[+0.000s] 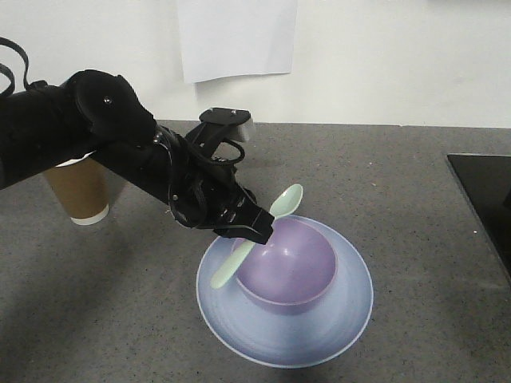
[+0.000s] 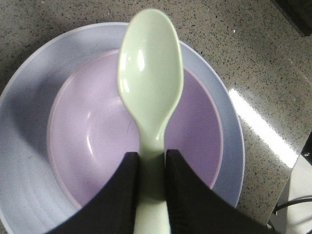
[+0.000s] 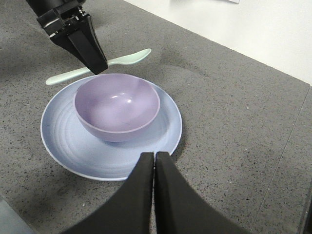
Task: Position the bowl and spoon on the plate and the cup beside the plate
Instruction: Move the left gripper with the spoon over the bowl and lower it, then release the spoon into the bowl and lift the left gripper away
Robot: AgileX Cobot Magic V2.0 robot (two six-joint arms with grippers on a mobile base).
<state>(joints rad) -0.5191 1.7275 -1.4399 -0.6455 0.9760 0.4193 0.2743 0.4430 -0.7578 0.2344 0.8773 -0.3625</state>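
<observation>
The lavender bowl [image 1: 289, 265] sits in the pale blue plate [image 1: 343, 335] on the grey counter. My left gripper [image 1: 257, 233] is shut on the handle of the mint-green spoon [image 1: 283, 203], holding it level over the bowl's left rim. In the left wrist view the spoon [image 2: 150, 73] points forward over the bowl [image 2: 87, 141] and plate [image 2: 24, 126], with my left gripper [image 2: 151, 161] clamped on its handle. The brown paper cup [image 1: 80, 191] stands at the far left behind the arm. My right gripper [image 3: 154, 157] is shut with nothing in it, held high, short of the plate, facing the bowl [image 3: 117, 107] and spoon [image 3: 129, 58].
A black panel [image 1: 483, 191] lies at the counter's right edge. A white wall with a paper sheet [image 1: 235, 36] runs along the back.
</observation>
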